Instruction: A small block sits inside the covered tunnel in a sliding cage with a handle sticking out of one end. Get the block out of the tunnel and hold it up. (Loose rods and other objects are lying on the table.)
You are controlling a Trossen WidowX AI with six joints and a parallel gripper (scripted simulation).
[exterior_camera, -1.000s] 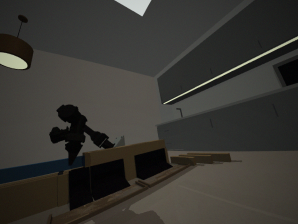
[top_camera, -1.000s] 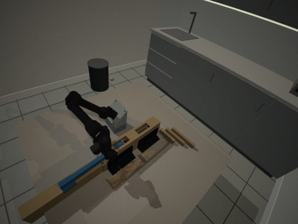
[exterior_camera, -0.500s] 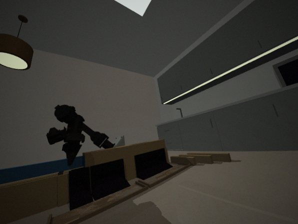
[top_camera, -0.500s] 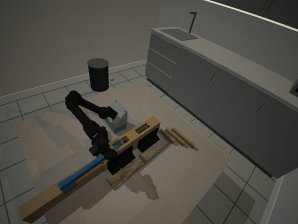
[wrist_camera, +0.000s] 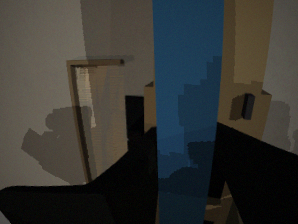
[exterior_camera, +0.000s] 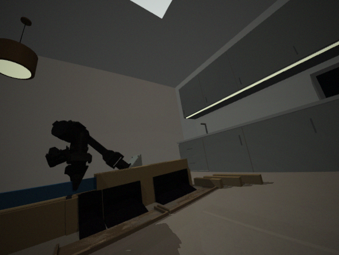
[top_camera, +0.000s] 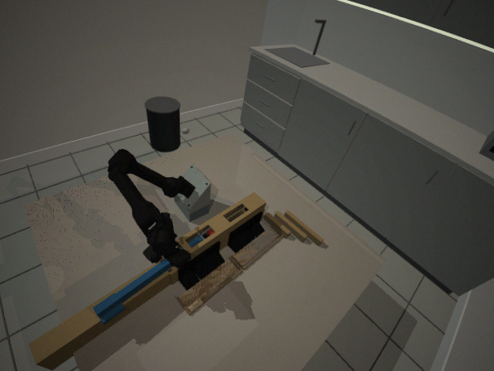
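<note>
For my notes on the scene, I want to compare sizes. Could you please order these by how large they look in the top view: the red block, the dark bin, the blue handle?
1. Blue handle and dark bin: too close to rank surely
2. Red block: clearly smallest

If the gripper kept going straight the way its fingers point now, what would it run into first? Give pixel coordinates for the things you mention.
Probably the wooden channel (top_camera: 139, 291) (exterior_camera: 37, 219) just below: the gripper (exterior_camera: 75, 188) (wrist_camera: 184, 131) points down, closed on the blue bar (top_camera: 133, 287) (exterior_camera: 48, 192) (wrist_camera: 187, 60). How much gap remains under the fingertips is unclear.
</note>
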